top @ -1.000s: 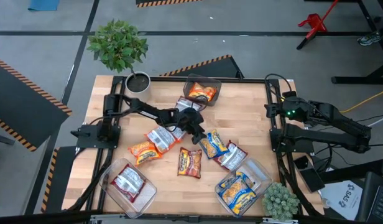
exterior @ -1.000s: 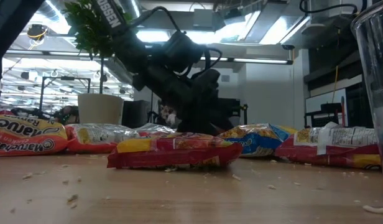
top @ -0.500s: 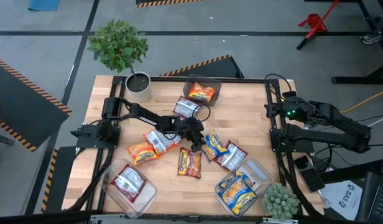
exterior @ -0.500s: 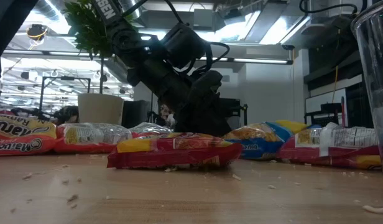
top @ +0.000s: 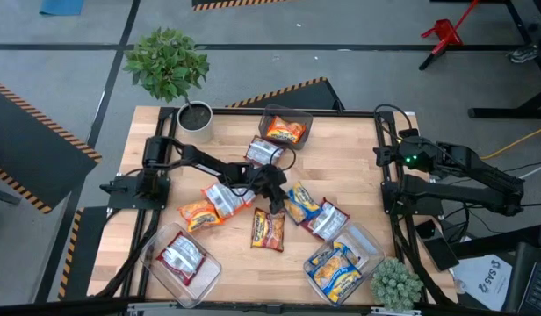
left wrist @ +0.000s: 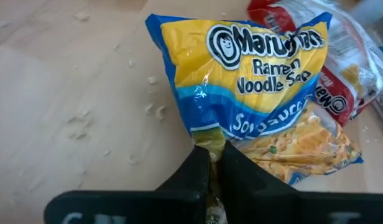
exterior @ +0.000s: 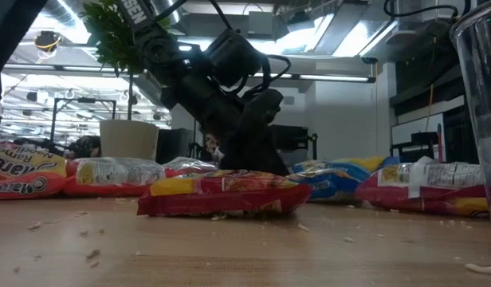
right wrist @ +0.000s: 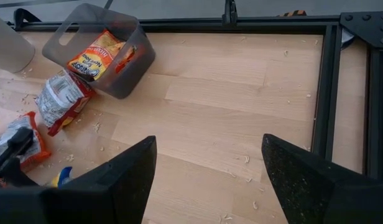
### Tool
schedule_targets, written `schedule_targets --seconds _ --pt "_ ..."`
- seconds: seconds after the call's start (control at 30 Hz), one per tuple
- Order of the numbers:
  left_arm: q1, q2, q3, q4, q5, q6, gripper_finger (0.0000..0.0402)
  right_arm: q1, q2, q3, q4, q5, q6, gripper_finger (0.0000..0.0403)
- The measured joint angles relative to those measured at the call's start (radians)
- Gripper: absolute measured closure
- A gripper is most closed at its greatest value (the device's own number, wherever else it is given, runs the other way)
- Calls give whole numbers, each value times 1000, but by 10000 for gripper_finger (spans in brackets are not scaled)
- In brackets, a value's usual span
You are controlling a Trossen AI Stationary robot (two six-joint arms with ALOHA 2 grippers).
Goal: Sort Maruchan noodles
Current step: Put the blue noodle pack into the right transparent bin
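Note:
Several Maruchan noodle packets lie flat mid-table: a blue-and-yellow one (top: 302, 204), an orange one (top: 202, 213), a silver one (top: 227, 197), a red-and-yellow one (top: 268, 230) and a silver-and-red one (top: 328, 219). Another silver one (top: 263, 153) lies farther back. My left gripper (top: 278, 202) is down at the blue-and-yellow packet (left wrist: 253, 81), shut on it. At the table's right edge my right gripper (right wrist: 204, 180) waits open, with nothing between its fingers. My left gripper pinches the blue-and-yellow packet's film midway along a long side, the side toward the table's left, between its two fingers. The fingers (exterior: 257, 155) slant down from above and from the table's left. The plastic bunches where they meet, and the packet's body lies on the table.
Three clear bins stand on the table: one at the far middle (top: 299, 117) with an orange packet, one near left (top: 156, 254) with a silver packet, one near right (top: 363, 239) with blue-and-yellow packets. A potted plant (top: 196, 116) stands far left, a small plant (top: 395, 283) near right. Crumbs dot the wood.
My left gripper has moved toward the near edge and down to the blue-and-yellow packet, then shut on the film of its side. The packet has shifted slightly and still lies on the table.

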Motion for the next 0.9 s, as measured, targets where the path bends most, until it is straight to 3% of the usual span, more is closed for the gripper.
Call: schedule_targets --seconds 0.3,0.57,0.9 --pt "18 -88 10 -2 -34 -81 398 0 0 0 0 0 0 123" --pt "-3 -163 96 2 -78 -70 398 0 -1 0 0 1 0 123" --pt "-88 -163 356 -152 -135 185 398 0 0 0 0 1 0 123"
